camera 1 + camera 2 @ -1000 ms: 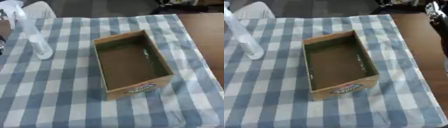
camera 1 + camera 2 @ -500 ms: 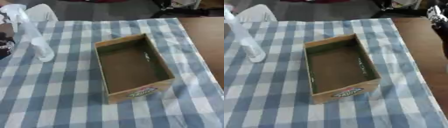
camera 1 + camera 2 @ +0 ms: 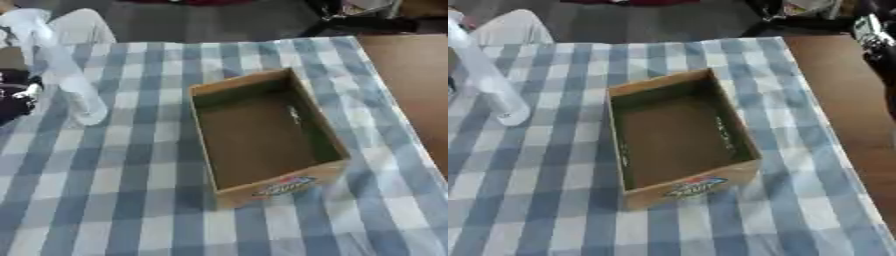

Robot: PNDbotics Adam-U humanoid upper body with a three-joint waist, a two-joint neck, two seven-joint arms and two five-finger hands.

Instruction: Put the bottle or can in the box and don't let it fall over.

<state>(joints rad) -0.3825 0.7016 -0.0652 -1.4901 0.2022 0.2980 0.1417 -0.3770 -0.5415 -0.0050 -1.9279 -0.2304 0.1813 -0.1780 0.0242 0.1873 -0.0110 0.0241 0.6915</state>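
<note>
A clear spray bottle (image 3: 68, 82) with a white trigger top stands upright on the checked cloth at the far left. Just left of it, at the view's left edge, part of my black left hand (image 3: 14, 96) shows close beside the bottle; I cannot tell whether they touch. An open cardboard box (image 3: 282, 185) with a printed front wall sits in the middle of the table, nothing inside it. My right hand (image 3: 875, 34) appears as a black and silver shape at the upper right edge, well away from the box.
A blue and white checked cloth (image 3: 122, 200) covers the table. Bare brown tabletop (image 3: 859, 115) runs along the right side. A white chair back (image 3: 79, 27) stands behind the bottle, with dark clutter beyond the far edge.
The whole picture has shifted slightly, so the camera moved. My left hand has edged a little further into view beside the bottle. Bottle and box stand where they were.
</note>
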